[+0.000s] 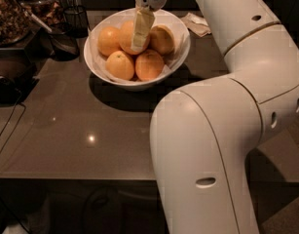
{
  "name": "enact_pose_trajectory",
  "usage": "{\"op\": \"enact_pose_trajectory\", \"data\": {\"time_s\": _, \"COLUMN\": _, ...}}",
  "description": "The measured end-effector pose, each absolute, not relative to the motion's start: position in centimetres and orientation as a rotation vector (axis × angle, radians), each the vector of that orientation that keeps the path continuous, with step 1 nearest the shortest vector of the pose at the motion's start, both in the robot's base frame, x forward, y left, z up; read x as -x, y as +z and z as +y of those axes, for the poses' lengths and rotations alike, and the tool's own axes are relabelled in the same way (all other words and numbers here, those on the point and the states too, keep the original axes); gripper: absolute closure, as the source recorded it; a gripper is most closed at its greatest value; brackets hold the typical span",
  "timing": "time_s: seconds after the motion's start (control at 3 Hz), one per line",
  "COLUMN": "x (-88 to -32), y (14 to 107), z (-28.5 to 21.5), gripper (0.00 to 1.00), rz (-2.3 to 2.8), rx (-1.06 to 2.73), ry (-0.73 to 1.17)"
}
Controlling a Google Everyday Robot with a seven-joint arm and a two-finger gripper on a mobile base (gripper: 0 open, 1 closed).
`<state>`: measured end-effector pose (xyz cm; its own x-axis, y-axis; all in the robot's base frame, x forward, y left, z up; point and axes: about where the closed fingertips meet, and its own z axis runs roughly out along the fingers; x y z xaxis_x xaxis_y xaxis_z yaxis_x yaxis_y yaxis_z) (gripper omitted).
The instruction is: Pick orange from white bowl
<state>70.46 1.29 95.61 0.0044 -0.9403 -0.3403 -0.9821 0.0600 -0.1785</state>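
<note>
The gripper [139, 44] hangs over the white bowl [97, 65], above the right side of the orange [125, 34] in the middle; the fruit lies just left. Its grip cannot be told.

The white bowl [97, 68] is shining glossy white. The orange [126, 36] is glowing pale orange, like the other oranges [121, 65] around it. The gripper [138, 46], hanging over the bowl in front of the orange, is looking creamy yellow. The arm [202, 145] is showing white. The counter [66, 130] is looking dark grey-brown.
</note>
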Motion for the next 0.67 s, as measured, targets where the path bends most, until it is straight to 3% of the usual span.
{"op": "enact_pose_trajectory", "data": {"time_s": 0.67, "x": -70.52, "y": 93.51, "z": 1.53, "gripper": 0.19, "rz": 2.037, "rx": 1.913, "ry": 0.221}}
